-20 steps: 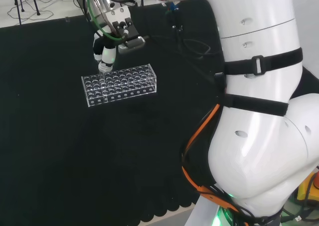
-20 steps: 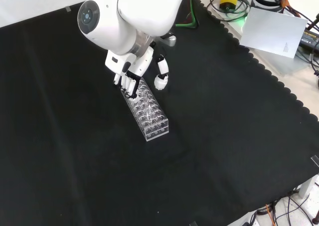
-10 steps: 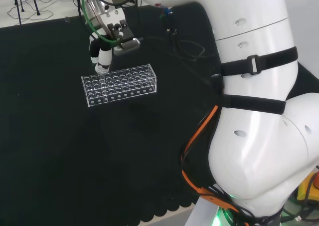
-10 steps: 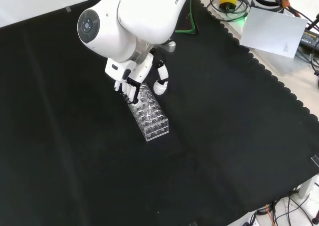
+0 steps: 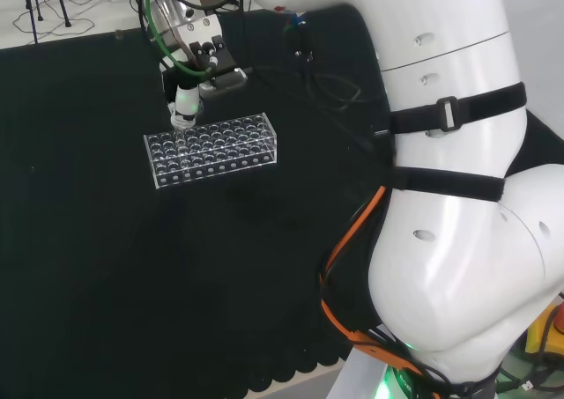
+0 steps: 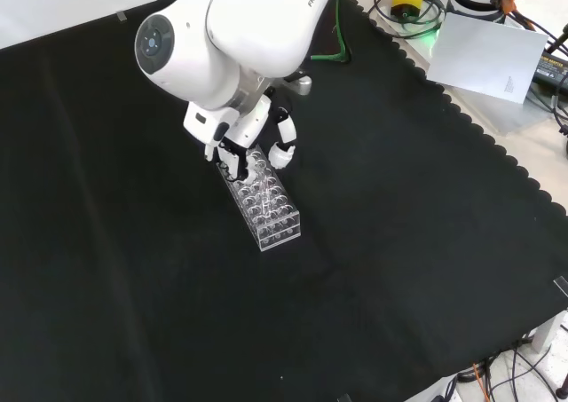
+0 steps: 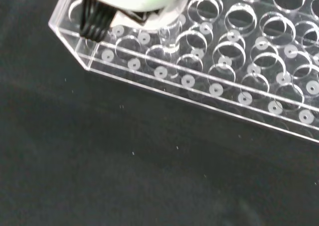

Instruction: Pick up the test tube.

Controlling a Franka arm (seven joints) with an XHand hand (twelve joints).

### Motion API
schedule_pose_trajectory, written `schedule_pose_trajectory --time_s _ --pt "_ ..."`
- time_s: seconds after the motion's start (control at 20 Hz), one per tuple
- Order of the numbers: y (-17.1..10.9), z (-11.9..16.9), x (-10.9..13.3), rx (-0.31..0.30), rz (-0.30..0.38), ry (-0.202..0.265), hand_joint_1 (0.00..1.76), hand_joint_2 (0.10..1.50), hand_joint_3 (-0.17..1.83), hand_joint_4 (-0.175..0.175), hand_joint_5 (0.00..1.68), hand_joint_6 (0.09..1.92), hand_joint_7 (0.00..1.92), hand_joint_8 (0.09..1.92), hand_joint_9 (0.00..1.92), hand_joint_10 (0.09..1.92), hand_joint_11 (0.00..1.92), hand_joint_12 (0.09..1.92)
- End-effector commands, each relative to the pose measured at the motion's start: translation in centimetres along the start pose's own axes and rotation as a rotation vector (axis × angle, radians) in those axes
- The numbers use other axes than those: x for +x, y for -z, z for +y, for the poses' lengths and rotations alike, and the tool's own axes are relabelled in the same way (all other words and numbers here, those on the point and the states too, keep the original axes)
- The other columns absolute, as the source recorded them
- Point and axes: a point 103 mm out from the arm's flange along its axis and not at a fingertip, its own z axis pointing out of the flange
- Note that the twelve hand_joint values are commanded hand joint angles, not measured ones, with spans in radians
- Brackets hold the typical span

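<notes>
Black cloth covers the whole table, mostly bare up front in the front view. Further back sits a clear plastic rack with rows of round holes, lying at a slant. The hand is right over the rack's far end, fingers pointing down into it and the thumb off to the right. From the head view the hand is at the rack's back left corner, a white fingertip touching the top. Honestly hard to make out the test tube, it's all clear plastic, and I can't tell whether the hand is gripping anything. Wrist view has the rack close up, a clear test tube standing in a hole just under the fingertip.
</notes>
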Motion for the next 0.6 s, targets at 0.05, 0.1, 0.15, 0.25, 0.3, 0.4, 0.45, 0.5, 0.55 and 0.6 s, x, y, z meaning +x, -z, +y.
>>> schedule_pose_trajectory --time_s 0.05,0.1,0.15,0.25,0.3,0.4,0.45,0.5,0.55,0.6 --pt "0.4 0.6 0.2 -0.008 0.035 -0.020 1.06 0.58 0.78 -0.175 0.72 0.93 1.05 0.87 0.95 0.78 0.51 1.39" --pt "0.3 0.6 0.0 -0.011 0.038 -0.014 1.06 0.58 0.78 -0.175 0.72 0.93 1.05 0.87 0.95 0.78 0.50 1.39" --pt "0.3 0.6 0.0 -0.006 0.033 -0.012 1.06 0.58 0.78 -0.175 0.71 0.93 1.04 0.87 0.95 0.78 0.50 1.39" --pt "0.3 0.7 0.1 0.007 0.030 -0.012 1.06 0.57 0.78 -0.175 0.70 0.94 1.02 0.88 0.94 0.78 0.48 1.40" --pt "0.2 0.7 0.1 0.007 0.033 -0.007 1.06 0.57 0.78 -0.175 0.69 0.94 1.01 0.88 0.93 0.78 0.48 1.40" --pt "0.2 0.9 0.2 0.017 0.034 -0.010 1.07 0.56 0.78 -0.175 0.69 0.94 1.01 0.88 0.93 0.79 0.47 1.41" --pt "0.2 1.0 0.3 0.020 0.039 -0.012 1.07 0.56 0.78 -0.175 0.69 0.94 1.01 0.89 0.92 0.79 0.47 1.41" --pt "0.1 1.2 0.5 0.019 0.044 -0.013 1.07 0.56 0.78 -0.175 0.69 0.94 1.01 0.89 0.92 0.79 0.47 1.41" --pt "0.1 1.4 0.8 0.014 0.051 -0.013 1.08 0.55 0.78 -0.175 0.69 0.94 1.01 0.89 0.92 0.79 0.47 1.41" --pt "0.0 1.6 1.1 0.011 0.060 -0.012 1.08 0.55 0.78 -0.175 0.69 0.94 1.01 0.89 0.93 0.79 0.47 1.41"
